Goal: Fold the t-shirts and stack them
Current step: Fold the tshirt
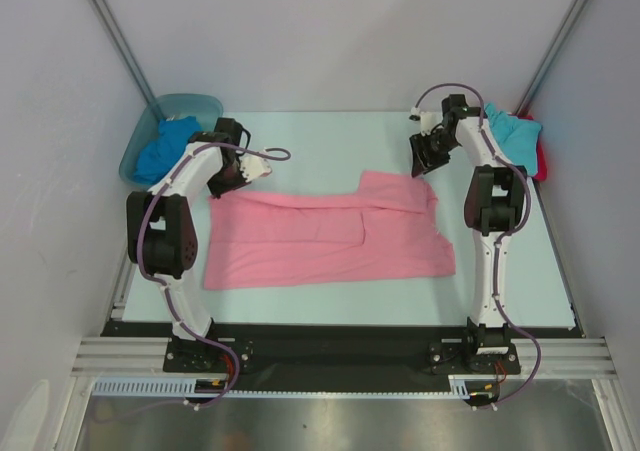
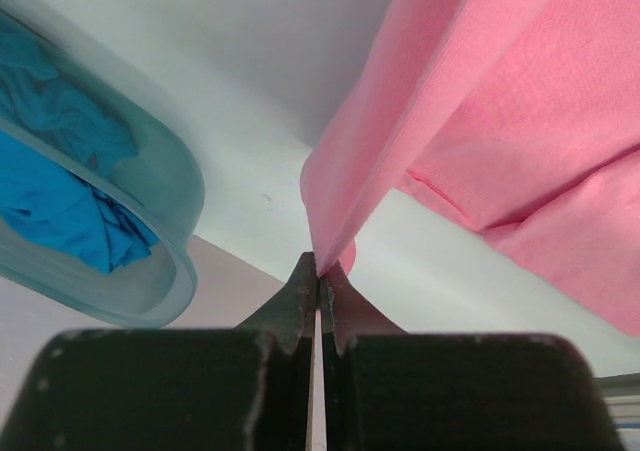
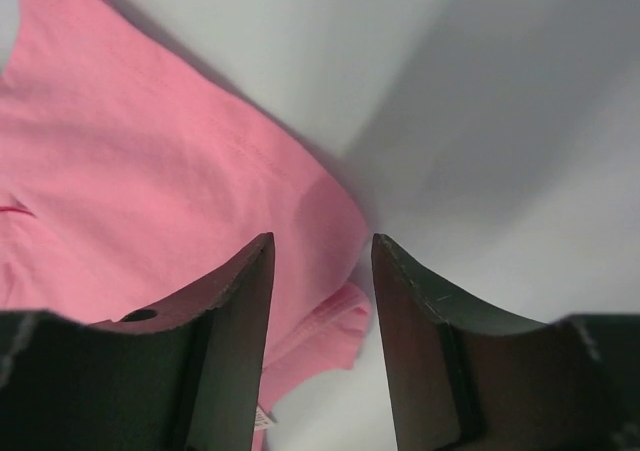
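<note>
The left pincer [image 2: 320, 271] is pressed together on a doubled fold of the pink t-shirt [image 2: 520, 101], whose soft fine-knit cloth drapes away to the right of the tips; the rounded translucent plastic tub [image 2: 172, 181] holding the crumpled royal blue t-shirt [image 2: 60, 211] lies to their left. The right pincer [image 3: 320, 246] stands spread, its dark tapered fingers [image 3: 235, 321] apart above the smooth pale table [image 3: 480, 121], with the shirt's hemmed corner in the gap.
</note>
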You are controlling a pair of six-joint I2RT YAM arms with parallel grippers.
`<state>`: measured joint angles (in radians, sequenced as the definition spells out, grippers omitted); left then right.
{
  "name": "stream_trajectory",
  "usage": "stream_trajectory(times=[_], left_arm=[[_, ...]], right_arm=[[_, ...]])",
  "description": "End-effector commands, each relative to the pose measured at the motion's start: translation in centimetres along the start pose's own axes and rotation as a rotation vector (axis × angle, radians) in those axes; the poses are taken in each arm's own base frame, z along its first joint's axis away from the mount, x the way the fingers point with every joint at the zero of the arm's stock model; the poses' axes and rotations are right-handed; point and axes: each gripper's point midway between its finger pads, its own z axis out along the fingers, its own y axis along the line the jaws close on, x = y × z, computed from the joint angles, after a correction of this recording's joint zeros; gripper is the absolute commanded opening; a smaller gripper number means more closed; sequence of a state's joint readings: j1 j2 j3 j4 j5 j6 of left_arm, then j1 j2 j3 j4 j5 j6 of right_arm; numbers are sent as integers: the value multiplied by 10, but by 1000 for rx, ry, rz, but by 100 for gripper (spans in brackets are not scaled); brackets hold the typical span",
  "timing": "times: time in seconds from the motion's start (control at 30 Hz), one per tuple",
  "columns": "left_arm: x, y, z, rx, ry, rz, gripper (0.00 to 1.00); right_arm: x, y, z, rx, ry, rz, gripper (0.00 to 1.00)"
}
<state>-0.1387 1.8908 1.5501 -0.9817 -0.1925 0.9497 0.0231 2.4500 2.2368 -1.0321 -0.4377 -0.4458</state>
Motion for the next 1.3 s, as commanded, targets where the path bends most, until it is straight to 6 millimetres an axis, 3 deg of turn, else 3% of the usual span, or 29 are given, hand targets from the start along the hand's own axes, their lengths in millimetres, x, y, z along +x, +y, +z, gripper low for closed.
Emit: stream_trajectory(times=[0.0,0.33,0.63,0.73,0.83,0.97,1.03,1.1,1.27], left_arm=[[-5,10,-14,-45,-19,-12,0],[-9,13,-14,-48,-31,-8,0],[-10,7,-12,-40,-35,-8,0],[-10,7,-12,-40,-35,-13,0],[-11,6,-13,-42,-39,-15,1],[-10,6,-13,-44,-39,-14,0],[-10,6,-13,-44,-39,-14,0],[-10,6,-13,-46,-40,-14,0],[-10,7,-14,-49,-42,-14,0]], right_arm=[[-8,23,-21,-40,-28,-23,47],[0,25,-24,-27,-25,-24,36],[-2,19,-30,7,-30,-51,45],[-4,18,-30,7,-36,-50,39],[-3,21,-29,-4,-32,-46,24],[-1,20,-30,-3,-29,-45,13],[-1,21,-30,-4,-27,-46,15],[-1,21,-31,2,-25,-54,27],[0,20,-33,10,-22,-60,22]])
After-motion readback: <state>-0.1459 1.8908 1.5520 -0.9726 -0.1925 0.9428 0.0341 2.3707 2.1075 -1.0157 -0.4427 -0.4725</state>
